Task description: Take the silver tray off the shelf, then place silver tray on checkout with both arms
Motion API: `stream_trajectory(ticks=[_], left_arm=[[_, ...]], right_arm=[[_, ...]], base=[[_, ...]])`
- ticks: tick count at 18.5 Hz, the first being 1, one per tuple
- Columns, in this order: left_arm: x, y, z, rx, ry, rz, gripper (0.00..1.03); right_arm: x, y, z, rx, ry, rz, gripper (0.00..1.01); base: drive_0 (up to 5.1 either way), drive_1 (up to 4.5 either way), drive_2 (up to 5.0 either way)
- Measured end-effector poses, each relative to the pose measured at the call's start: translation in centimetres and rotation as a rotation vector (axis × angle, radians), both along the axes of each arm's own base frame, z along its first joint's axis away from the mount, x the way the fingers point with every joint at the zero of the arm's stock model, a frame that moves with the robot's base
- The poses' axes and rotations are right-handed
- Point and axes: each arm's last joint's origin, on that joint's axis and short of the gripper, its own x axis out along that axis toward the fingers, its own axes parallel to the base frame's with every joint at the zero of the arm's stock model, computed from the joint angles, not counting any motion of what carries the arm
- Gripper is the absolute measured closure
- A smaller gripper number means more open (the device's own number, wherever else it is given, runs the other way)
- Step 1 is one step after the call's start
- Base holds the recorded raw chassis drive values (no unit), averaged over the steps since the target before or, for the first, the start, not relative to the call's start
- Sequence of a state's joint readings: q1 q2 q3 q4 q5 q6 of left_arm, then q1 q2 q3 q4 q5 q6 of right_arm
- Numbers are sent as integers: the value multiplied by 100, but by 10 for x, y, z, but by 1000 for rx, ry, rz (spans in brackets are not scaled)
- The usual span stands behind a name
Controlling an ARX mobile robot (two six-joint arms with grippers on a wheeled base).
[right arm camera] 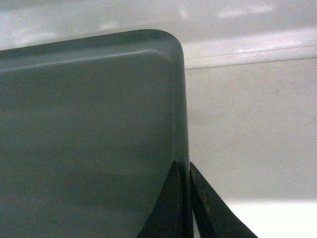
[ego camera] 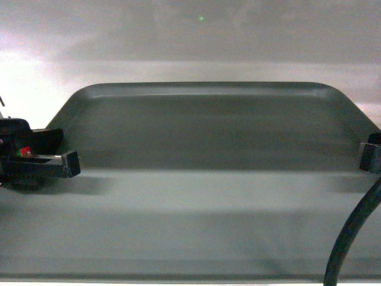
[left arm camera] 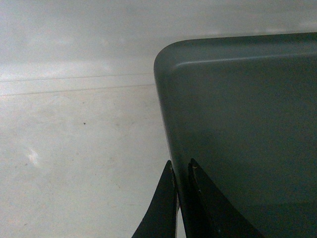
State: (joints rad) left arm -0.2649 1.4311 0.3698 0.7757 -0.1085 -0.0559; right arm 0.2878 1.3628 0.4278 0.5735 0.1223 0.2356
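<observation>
The silver tray (ego camera: 202, 179) fills most of the head view, carried level between the two claws, with a pale surface beyond its far rim and under it in both wrist views. That surface is probably the checkout worktop (left arm camera: 74, 148), though no legs or edges show to confirm it. I cannot tell whether the tray is touching it or hanging just above.

By my reading, the step in hand is lowering the tray flat. To do it well, both arms should descend at the same rate so neither long side dips, and each grip should hold until the tray's underside is fully supported. Releasing one side first would likely tip or skid such a wide, light thing.

On the left, the left claw (ego camera: 70, 164), the one with the small red mark, reaches in from the view's edge roughly level, its fingers pointing inward across the tray's left rim. The left wrist view shows its two dark fingers (left arm camera: 161, 208) narrowed on that rim, one outside and one inside, pinching the raised lip.

On the right, the right claw (ego camera: 370, 156) meets the opposite rim at about the same height, a thick black cable (ego camera: 351, 232) curving down below it. Its wrist view shows the fingers (right arm camera: 166, 208) likewise closed tight over the rim.
</observation>
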Motion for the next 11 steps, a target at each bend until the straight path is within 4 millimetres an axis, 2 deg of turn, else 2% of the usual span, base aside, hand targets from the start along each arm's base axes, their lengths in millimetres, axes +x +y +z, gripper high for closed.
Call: stream_trajectory(ticks=[5, 11], left_arm=[[0, 0, 0, 18, 66, -9, 97], [-1, 0, -4, 37, 117, 2, 99]], right_arm=[[-1, 2, 7, -30, 83, -3, 99], [-3, 6, 5, -51, 144, 9, 99]], base=[[0, 0, 0], [0, 0, 0]])
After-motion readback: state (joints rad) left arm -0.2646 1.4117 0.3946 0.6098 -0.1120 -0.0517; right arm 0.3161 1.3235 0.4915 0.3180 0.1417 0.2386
